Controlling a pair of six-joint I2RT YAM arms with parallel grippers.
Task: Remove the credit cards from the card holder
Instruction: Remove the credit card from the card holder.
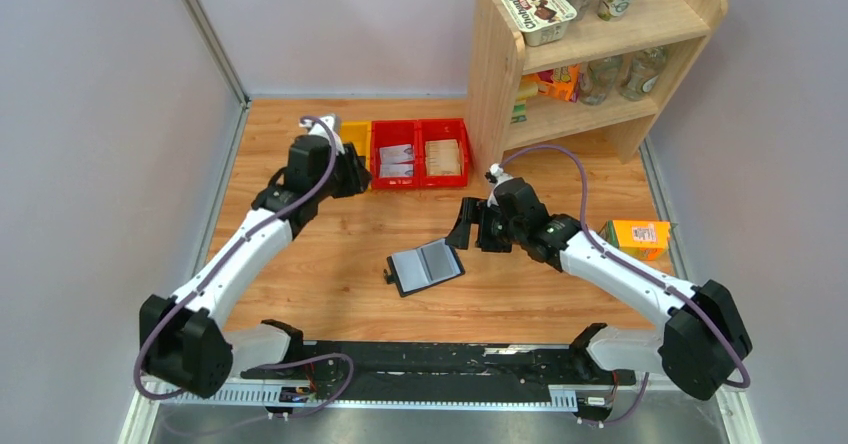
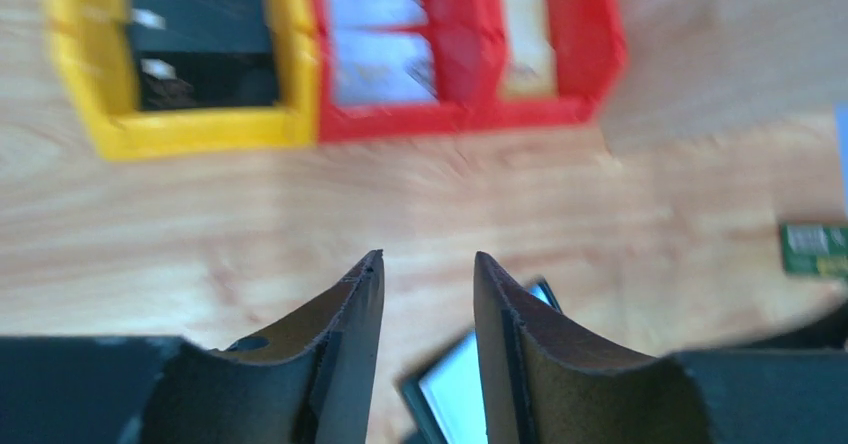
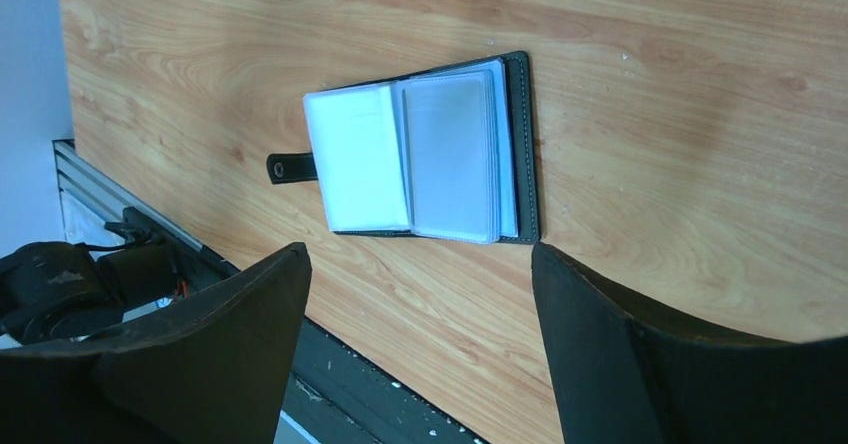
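Black card holder (image 1: 427,267), open, flat

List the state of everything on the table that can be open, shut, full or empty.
card holder, open, lying flat, visible sleeves look empty.
credit cards, lying in the yellow bin.
left fingers, apart, holding nothing.
right fingers, wide apart, holding nothing.
red bins, holding whitish cards.

Table (image 1: 330,254): card holder (image 1: 427,266) open, centre; yellow bin (image 2: 200,129), red bins (image 1: 418,126), shelf (image 1: 495,74) behind; orange carton (image 1: 640,237) right.
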